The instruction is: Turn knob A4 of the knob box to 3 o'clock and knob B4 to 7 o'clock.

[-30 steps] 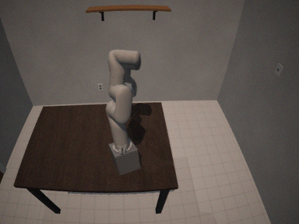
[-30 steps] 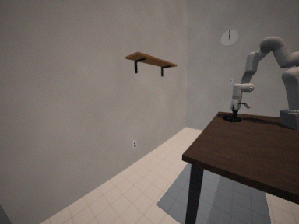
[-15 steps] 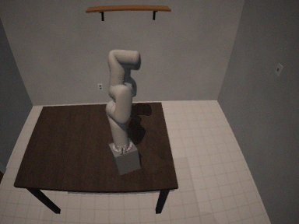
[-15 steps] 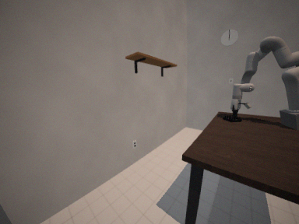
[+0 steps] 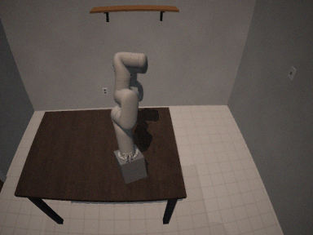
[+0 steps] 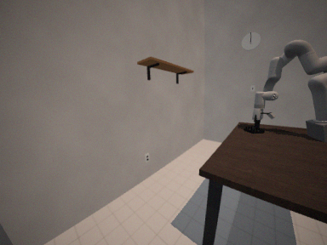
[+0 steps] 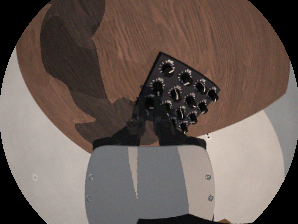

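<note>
Dark wood table [image 5: 73, 155] [image 6: 272, 157] [image 7: 200, 30]; knob box [image 6: 249, 129] [image 7: 176, 82] near its edge. Your end effector [image 6: 257, 126] [image 7: 149, 103] is nearly closed, apparently on an edge knob next to the corner one. Likely stiff, small: pinch the sides centrally, don't drag the box.

One arm [image 5: 129, 106] [image 6: 298, 50]. One table [image 5: 81, 163] [image 6: 272, 157]; two legs visible below it. One knob box [image 7: 159, 59] on the table, several knobs, exact count unclear behind the fingers. One shelf [image 5: 134, 8] [image 6: 166, 65], two brackets under it. One clock [image 6: 251, 41].
</note>
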{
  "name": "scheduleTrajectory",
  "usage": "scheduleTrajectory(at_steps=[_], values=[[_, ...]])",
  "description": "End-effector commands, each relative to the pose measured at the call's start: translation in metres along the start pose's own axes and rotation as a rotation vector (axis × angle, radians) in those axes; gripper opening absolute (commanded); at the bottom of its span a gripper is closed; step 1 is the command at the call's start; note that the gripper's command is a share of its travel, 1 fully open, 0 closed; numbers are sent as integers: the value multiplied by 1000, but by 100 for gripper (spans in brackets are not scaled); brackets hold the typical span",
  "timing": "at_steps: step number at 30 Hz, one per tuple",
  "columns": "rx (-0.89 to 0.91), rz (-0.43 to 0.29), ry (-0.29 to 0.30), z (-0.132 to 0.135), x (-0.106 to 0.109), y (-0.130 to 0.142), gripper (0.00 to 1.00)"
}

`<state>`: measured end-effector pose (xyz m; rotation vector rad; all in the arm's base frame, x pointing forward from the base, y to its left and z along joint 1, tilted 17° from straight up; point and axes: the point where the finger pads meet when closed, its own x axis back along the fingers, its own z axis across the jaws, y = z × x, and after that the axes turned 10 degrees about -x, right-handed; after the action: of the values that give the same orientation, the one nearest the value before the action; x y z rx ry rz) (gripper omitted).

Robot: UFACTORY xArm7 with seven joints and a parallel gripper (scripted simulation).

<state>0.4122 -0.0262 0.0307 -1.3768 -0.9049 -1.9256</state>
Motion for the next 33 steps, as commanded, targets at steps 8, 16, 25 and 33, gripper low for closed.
scheduleTrajectory(at_steps=[8,16,25,33], values=[[162,-2,1,0,0,1,8],[364,-2,1,0,0,1,8],[549,-2,0,0,0,1,8],[721,-2,0,0,0,1,8]])
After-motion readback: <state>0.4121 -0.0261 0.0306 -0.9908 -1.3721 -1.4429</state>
